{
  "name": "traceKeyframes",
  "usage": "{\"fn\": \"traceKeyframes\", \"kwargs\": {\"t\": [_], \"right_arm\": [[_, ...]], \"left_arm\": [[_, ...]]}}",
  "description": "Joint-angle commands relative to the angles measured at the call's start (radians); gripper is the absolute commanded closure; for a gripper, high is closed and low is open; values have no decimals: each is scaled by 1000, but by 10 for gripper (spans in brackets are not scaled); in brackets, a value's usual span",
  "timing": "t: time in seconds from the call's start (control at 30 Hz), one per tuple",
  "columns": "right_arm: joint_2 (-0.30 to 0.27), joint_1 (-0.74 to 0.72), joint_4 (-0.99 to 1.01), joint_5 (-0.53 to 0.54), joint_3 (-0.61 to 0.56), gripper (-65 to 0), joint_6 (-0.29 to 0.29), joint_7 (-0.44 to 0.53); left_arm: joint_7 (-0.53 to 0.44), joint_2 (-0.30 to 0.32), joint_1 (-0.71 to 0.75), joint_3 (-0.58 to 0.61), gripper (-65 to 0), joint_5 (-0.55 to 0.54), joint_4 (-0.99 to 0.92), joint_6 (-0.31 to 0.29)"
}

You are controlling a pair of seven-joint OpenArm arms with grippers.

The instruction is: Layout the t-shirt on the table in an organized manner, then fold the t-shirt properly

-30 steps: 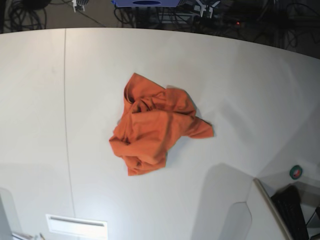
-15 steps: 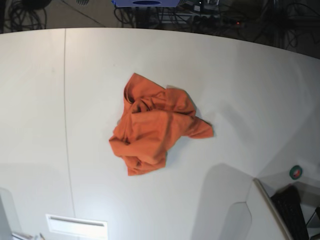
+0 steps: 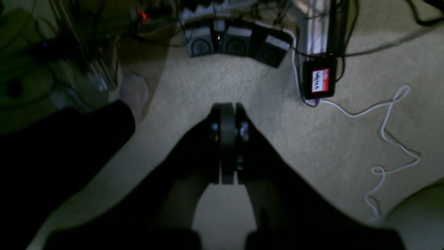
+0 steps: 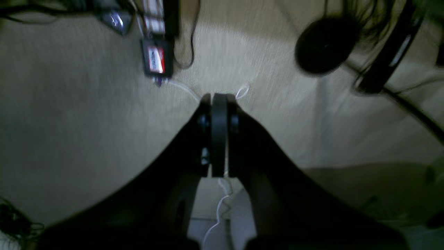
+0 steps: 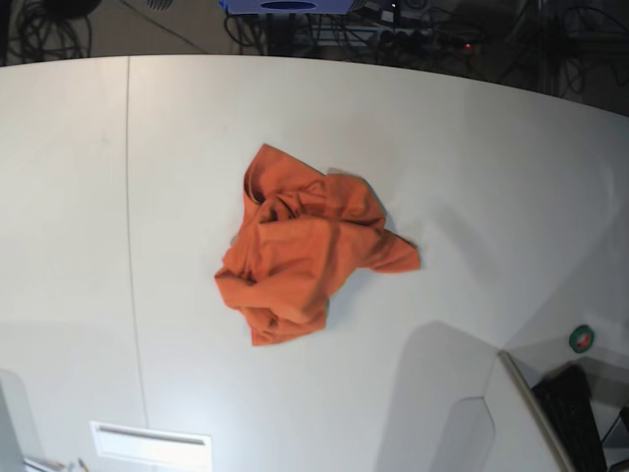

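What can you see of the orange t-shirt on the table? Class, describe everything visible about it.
The t-shirt is plain orange cloth with no print, crumpled into a loose heap with deep folds and creases. A curved ribbed edge, likely the collar, shows at its upper left, and one flap sticks out to the right. It lies near the middle of the white table, right of the thin seam line. Only the tabletop touches it; no arm appears in the base view.

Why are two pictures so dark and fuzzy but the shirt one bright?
Base view: bright and sharp, the t-shirt casting a soft shadow on the table. Left wrist view: dim, left gripper near-black. Right wrist view: dim and smeared around the right gripper.
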State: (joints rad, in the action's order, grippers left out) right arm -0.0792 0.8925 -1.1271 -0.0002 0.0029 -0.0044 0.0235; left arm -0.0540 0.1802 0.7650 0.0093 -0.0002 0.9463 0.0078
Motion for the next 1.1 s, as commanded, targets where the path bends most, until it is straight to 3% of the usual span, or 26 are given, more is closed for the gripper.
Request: {"fn": "traceKeyframes", "kwargs": {"t": [0.0, 0.13, 0.23, 0.43, 0.67, 0.73, 0.8, 0.83, 0.9, 1.07], "right_arm": [[-1, 43, -64, 2, 4, 0, 1, -10], [0, 136, -310, 2, 30, 0, 1, -106], [37, 181, -497, -1, 92, 0, 1, -152], [42, 138, -744, 1, 102, 0, 5, -270], [9, -66, -856, 2, -129, 0, 7, -475], [-1, -151, -856, 2, -208, 0, 7, -577], [-4, -232, -856, 2, -281, 0, 7, -667], [-3, -267, -859, 1, -298, -27, 7, -707], [5, -326, -859, 2, -318, -146, 7, -753], [5, -424, -856, 2, -364, -395, 7, -758]], "left_arm": [[-17, 14, 40, -9, 0, 1, 60, 4], [-16, 48, 150, -12, 0, -1, 267, 4], [-16, 60, 239, -13, 0, -1, 437, 4], [-8, 55, 330, -29, 0, -1, 748, 4], [-8, 48, 250, -68, -7, -28, 811, 5], [-8, 45, 219, -105, -193, -120, 811, 5], [-8, 46, 210, -154, -319, -232, 811, 5], [-8, 49, 210, -174, -355, -283, 811, 5], [-8, 51, 196, -211, -364, -370, 808, 5], [-8, 48, 176, -268, -351, -398, 808, 5]]}}
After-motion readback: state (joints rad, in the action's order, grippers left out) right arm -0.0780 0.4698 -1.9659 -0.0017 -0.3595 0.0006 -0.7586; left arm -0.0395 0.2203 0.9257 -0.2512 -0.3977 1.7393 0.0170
